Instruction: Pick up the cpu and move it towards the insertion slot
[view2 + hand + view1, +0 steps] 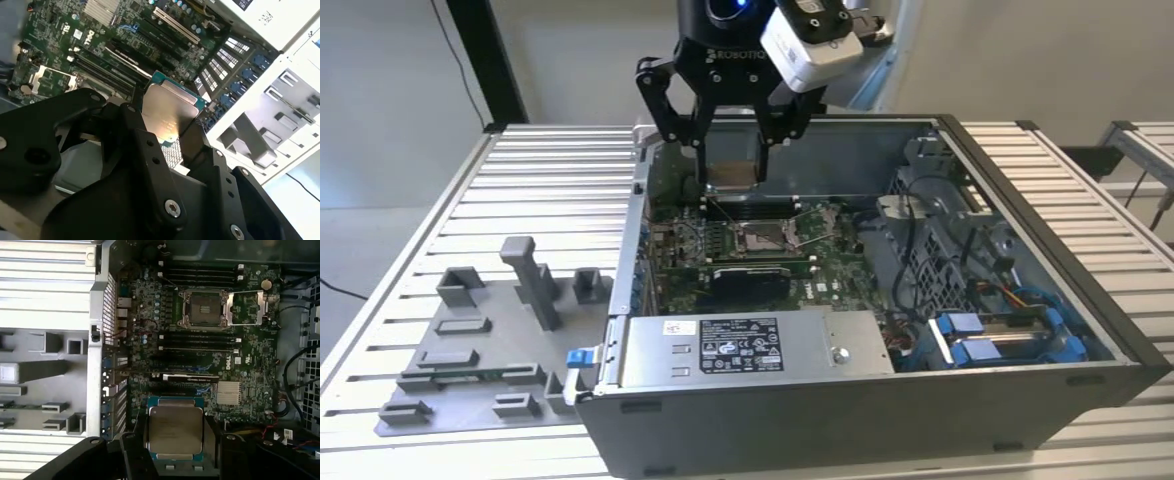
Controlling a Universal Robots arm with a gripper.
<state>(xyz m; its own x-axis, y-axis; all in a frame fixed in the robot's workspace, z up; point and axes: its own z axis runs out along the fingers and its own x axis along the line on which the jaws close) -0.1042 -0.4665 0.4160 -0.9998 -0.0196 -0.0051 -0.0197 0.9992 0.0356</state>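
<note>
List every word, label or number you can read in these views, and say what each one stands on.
Nothing besides makers' marks is legible.
Power supply label: print too small to read.
Lettering above the gripper: a maker's mark, not quoted.
Motherboard logo: a maker's mark, not quoted.
The cpu, clamped in the fingers: lid print too faint to read.

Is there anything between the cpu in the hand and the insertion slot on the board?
Nothing visible. The hand holds the cpu above the board, apart from the insertion slot. Only open air lies between them, and the slot's brownish centre is uncovered.
</note>
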